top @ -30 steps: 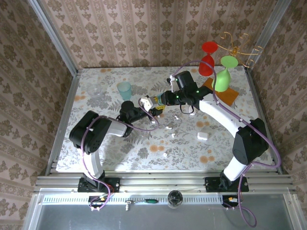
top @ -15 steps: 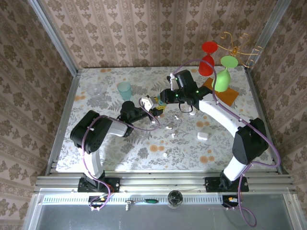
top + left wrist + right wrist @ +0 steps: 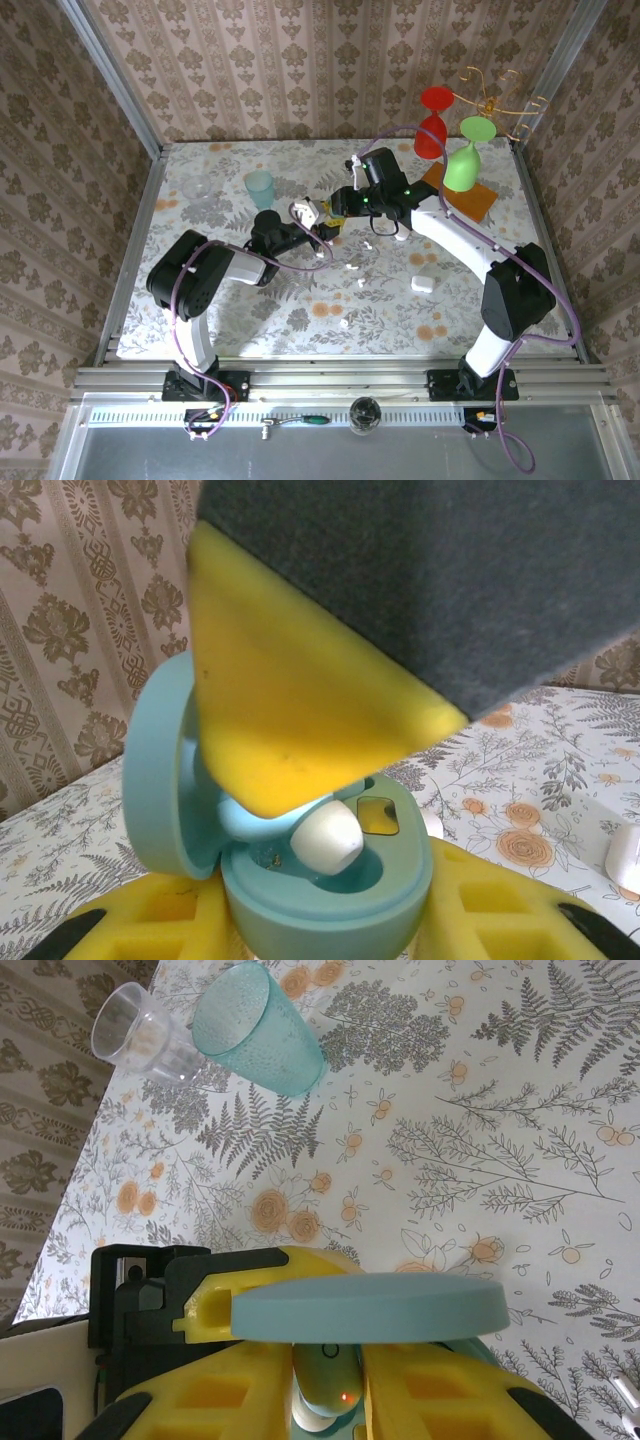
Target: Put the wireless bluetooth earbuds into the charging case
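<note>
The floral-patterned tabletop [image 3: 250, 310] carries everything, and both arms meet above its far middle. The yellow-padded left pincer [image 3: 325, 922] is clamped on the base of a small teal pebble-shaped plastic charging case [image 3: 330, 895], whose hinged lid [image 3: 160, 770] stands swung up. The right pincer [image 3: 325, 1392] hangs over the case from above. Its pads are on either side of a tiny white plastic earbud [image 3: 327, 842], which sits tilted at the mouth of a well inside the case and looks not yet seated. A closed white case [image 3: 422, 284] and several loose white earbuds [image 3: 351, 267] lie on the cloth nearer the arm bases, well apart from the work.

The fit looks like the main danger. If the bud goes down at this slant, it may jam on the well's rim or pop out when the pads part. Pushing off-axis could also twist the case in the left pincer's grip. The broad yellow pad crowds the lid, so a small drift may knock it shut on the bud. The bud might also cling to the pad and lift out as the pincer opens.
</note>
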Robot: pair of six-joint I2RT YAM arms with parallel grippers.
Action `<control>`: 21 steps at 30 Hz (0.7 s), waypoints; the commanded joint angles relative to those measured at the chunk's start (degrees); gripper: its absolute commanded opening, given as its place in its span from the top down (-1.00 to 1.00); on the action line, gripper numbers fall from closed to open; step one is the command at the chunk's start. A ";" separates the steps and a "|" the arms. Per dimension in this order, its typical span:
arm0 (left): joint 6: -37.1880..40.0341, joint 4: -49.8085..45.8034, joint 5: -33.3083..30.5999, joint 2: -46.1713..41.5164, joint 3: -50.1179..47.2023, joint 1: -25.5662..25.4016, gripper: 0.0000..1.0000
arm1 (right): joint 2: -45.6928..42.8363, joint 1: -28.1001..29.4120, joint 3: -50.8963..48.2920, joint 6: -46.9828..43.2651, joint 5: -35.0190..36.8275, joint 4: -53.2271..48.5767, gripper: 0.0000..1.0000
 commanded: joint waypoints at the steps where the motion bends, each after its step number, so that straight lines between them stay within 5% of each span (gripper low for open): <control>1: -1.76 2.46 -1.12 -0.13 2.34 -0.25 0.53 | 0.61 0.54 -1.36 0.35 1.14 -0.31 0.48; 21: -2.47 2.46 -1.69 0.29 3.11 -0.22 0.53 | -3.30 0.72 -2.77 0.76 1.44 0.57 0.35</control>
